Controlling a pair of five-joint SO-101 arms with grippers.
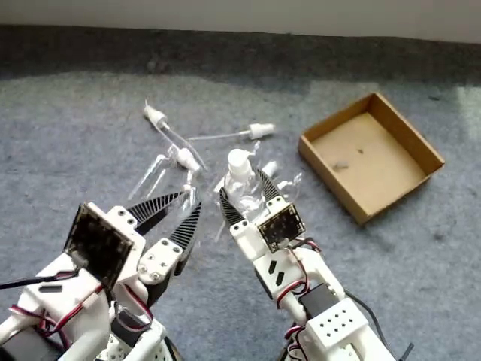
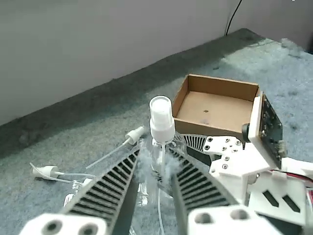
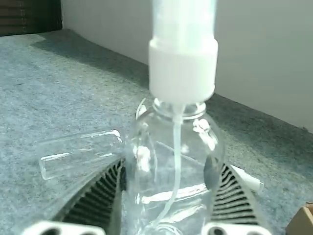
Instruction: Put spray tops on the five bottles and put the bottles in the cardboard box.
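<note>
**Capped bottle in the grip, box well off to the side**

The right end effector (image 1: 240,188) is closed around a clear bottle (image 3: 171,161) and holds it upright just above or on the grey counter (image 1: 75,150); I cannot tell which. The left end effector (image 1: 190,199) sits just beside it, its jaws nearly shut and gripping nothing. The cardboard box (image 1: 337,119) stands apart on the right arm's side, with no bottle in it.

**What could go wrong**
- The bottle looks smooth and rounded and is gripped low on its belly. It could twist or slide between the ribbed fingers (image 3: 230,196) during a quick swing to the box.
- The pictures do not show whether the white spray top (image 3: 183,73) is fully seated. A loose one could pop off on the way.
- Loose spray tops (image 1: 259,130) with long thin tubes and empty bottles (image 1: 150,174) lie close around both arms. A low sweep could drag or scatter them.
- The left end effector is near enough to be knocked if the right arm turns that way.
- The box looks shallow, so a bottle released upright may topple.

**How the bottle looks**
It is transparent, with bright glints on its rounded shoulder and a short neck. The white collar and a pale cap sit on top. A thin dip tube runs down inside. It appears empty and probably light.
</note>
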